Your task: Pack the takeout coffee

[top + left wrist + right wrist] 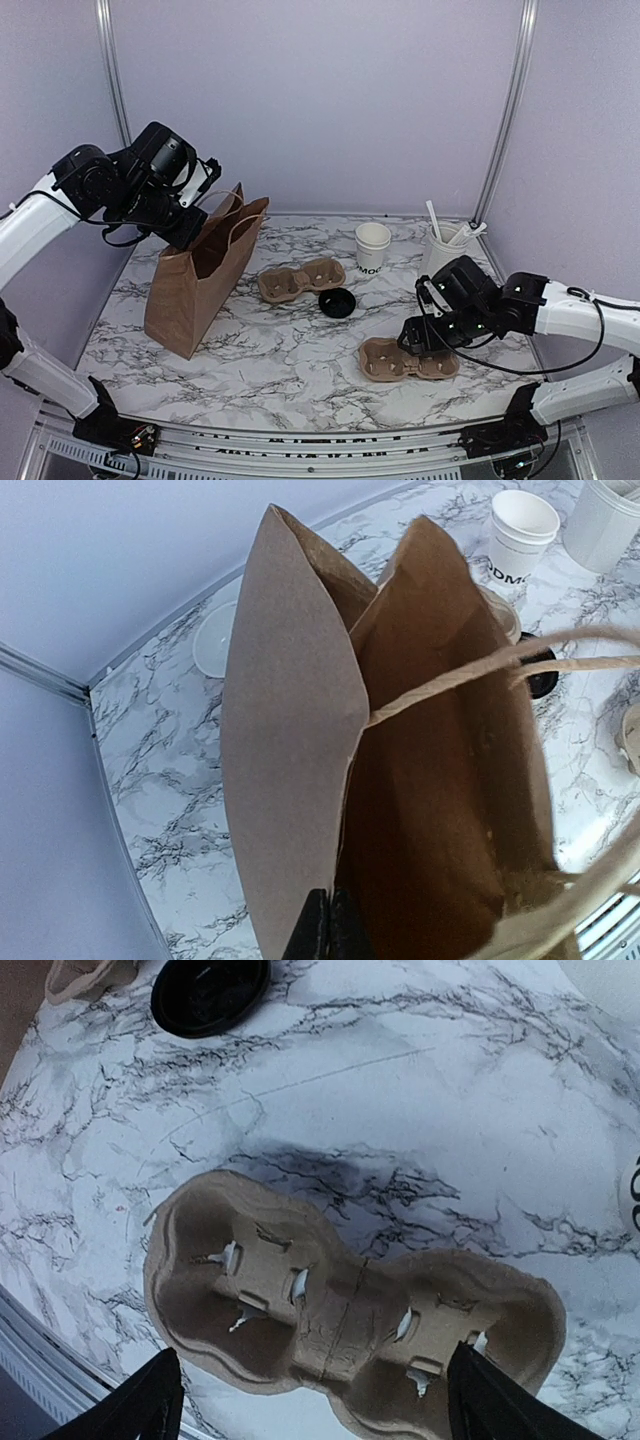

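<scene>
Table (280, 360): white marble with dark veins, walled in pale lilac at the back and sides.
Paper bag (195, 290): brown, with twine handles, standing upright at the left of the table, mouth open; the left wrist view looks down into it and no contents can be seen.
Left pincer (190, 235): reaching from the left, closed on the top rim of the paper bag (300, 730); its dark fingertips meet at the paper's edge.
Right pincer (425, 338): low over the front right of the table, jaws wide apart and holding nothing, one finger either side of the near carrier.
Near carrier (340, 1310): two-cup tray of brown pulp, flat on the table at front right, both wells empty.
Far carrier (300, 280): a matching tray just right of the bag, also empty.
Cup of utensils (445, 250): larger white cup at back right, white sticks poking out.
Coffee cup (372, 248): small, white, dark lettering on its side, upright near the back, between the bag and the cup of utensils, open-topped.
Black lid (337, 302): round, lying on the table in front of the coffee cup, apart from it, beside the far carrier.
</scene>
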